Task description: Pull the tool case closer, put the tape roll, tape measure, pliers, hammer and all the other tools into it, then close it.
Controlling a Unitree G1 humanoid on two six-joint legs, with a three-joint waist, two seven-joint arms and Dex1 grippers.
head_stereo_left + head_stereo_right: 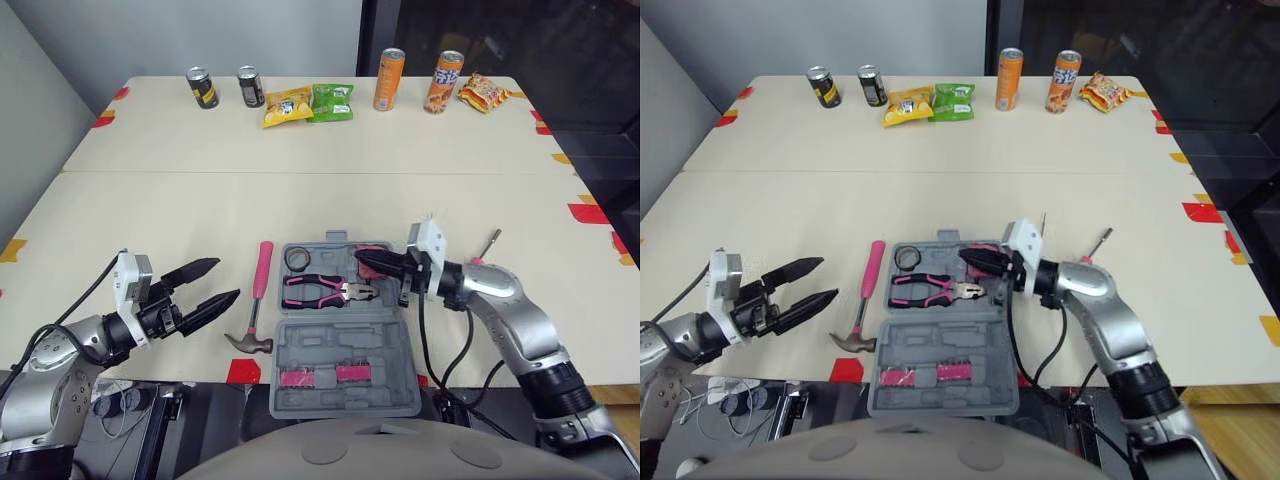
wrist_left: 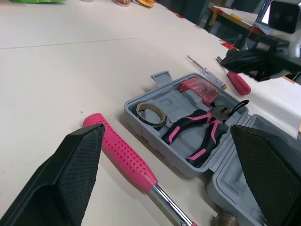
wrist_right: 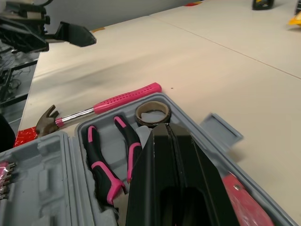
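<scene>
Beige table (image 1: 300,200), taped edges. Left claw (image 1: 226,278) gapes beside hammer (image 1: 260,285), right claw (image 1: 360,258) is pinched shut over case (image 1: 340,372), cans (image 1: 389,79) far beyond it.

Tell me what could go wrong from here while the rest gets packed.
The hammer lies with its head close to the table's front edge; the open left gripper could knock it off.
The right gripper hangs shut low over the pliers in the tool case; a careless pull back might drag them from their slot.
The screwdriver lies outside the case beside the right arm; the arm could sweep it away, or the case might get closed without it.
</scene>
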